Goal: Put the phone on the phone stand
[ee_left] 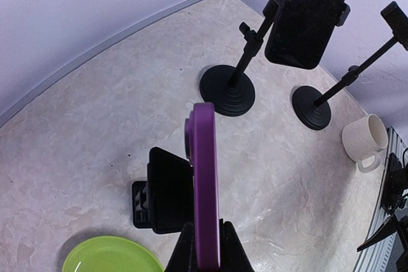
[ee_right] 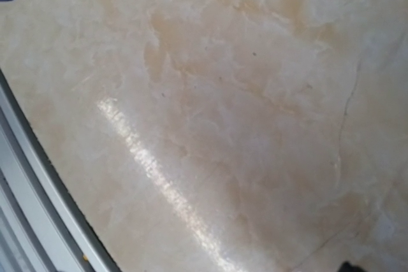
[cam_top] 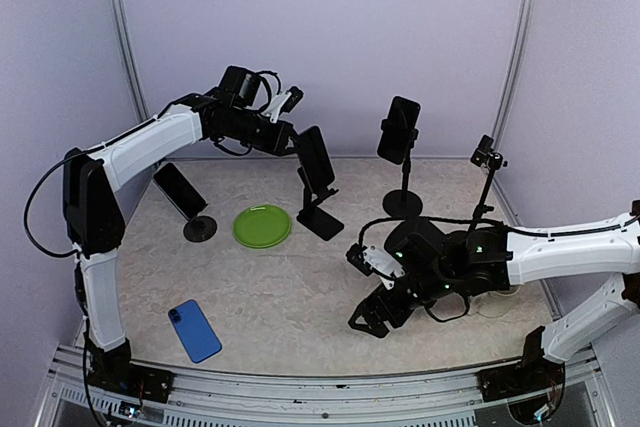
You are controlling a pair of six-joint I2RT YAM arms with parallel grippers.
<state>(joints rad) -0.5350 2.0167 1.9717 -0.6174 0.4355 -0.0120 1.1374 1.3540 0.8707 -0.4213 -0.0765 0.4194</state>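
My left gripper [cam_top: 298, 146] is shut on a phone [cam_top: 317, 157] in a purple case and holds it on edge at the back of the table. In the left wrist view the phone [ee_left: 205, 176] stands edge-on between my black fingers [ee_left: 180, 251]. The black folding phone stand [ee_left: 167, 189] is just below and left of it. I cannot tell whether they touch. In the top view the stand [cam_top: 321, 219] sits right of the green plate. My right gripper [cam_top: 377, 312] hangs open and empty low over the table at the front right.
A green plate [cam_top: 262, 226] lies left of the stand. A blue phone [cam_top: 194, 330] lies at the front left. Round-based pole stands hold phones at the left [cam_top: 181, 190] and at the back [cam_top: 398, 130]. An empty clamp stand [cam_top: 487, 157] is at the right, with a white cup [ee_left: 364, 139] near it.
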